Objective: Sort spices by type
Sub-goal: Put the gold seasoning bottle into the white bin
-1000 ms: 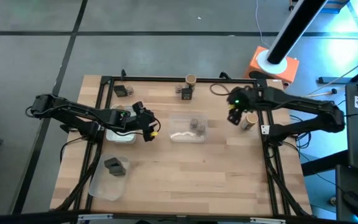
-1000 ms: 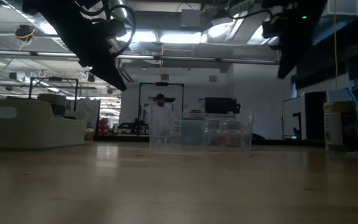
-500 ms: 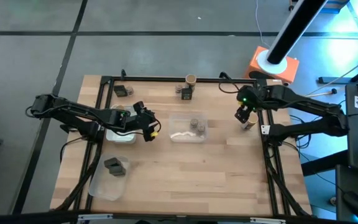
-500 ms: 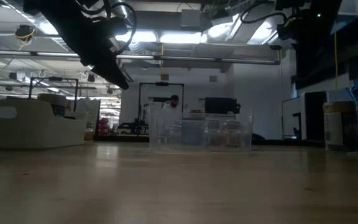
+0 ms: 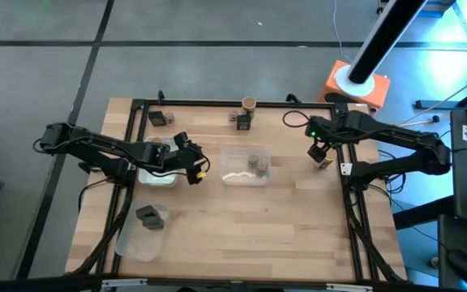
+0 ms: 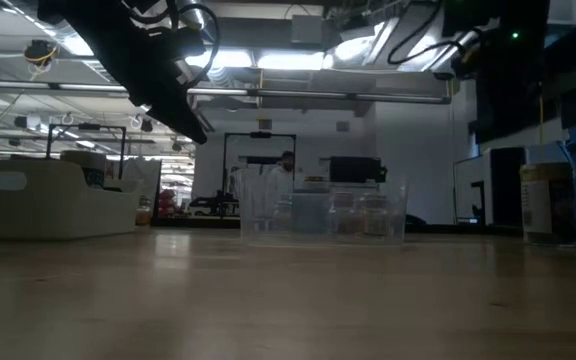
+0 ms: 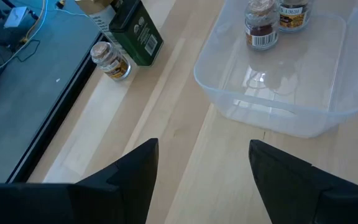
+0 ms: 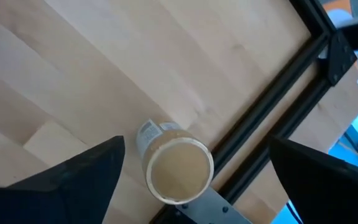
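Right wrist view: right gripper hangs jaws wide over a tan-topped round jar, lower center, touching nothing. Left gripper half open, empty, near a clear plastic tray.

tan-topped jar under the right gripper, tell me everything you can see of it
The tan-topped jar is a small cylinder with a flat round tan lid and a pale printed label on its side. It stands upright on the wooden table beside the black frame rail, between the open fingers of the right gripper above it, untouched.
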### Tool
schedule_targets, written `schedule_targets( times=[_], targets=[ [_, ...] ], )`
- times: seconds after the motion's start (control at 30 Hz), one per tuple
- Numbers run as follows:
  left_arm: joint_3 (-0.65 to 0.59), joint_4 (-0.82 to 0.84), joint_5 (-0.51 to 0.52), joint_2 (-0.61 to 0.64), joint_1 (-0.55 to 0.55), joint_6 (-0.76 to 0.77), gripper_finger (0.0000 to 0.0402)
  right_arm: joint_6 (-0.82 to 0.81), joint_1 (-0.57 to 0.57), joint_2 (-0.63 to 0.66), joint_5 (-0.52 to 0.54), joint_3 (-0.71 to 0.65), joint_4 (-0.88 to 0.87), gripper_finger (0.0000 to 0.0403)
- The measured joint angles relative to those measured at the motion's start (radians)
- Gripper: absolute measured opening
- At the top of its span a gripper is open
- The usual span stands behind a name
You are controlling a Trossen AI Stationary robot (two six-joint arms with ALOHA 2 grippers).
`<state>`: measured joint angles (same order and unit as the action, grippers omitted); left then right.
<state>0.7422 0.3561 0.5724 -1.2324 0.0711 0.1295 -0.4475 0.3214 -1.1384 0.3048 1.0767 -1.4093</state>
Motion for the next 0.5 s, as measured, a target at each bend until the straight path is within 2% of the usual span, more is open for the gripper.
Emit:
schedule_targets(
  times=[0.13, 0.4, 0.5],
  targets=[
    [0.0, 0.001, 0.0, 0.0, 0.0, 0.0, 0.0235, -0.019, 0.0, -0.009, -0.003, -0.013, -0.005, 0.0395],
    [0.0, 0.001, 0.0, 0.0, 0.0, -0.007, 0.0235, -0.049, 0.0, -0.011, -0.012, -0.124, -0.001, 0.0398],
    [0.0, 0.001, 0.0, 0.0, 0.0, -0.007, 0.0235, -0.05, 0.0, -0.011, -0.054, -0.153, 0.034, 0.0398]
  ],
)
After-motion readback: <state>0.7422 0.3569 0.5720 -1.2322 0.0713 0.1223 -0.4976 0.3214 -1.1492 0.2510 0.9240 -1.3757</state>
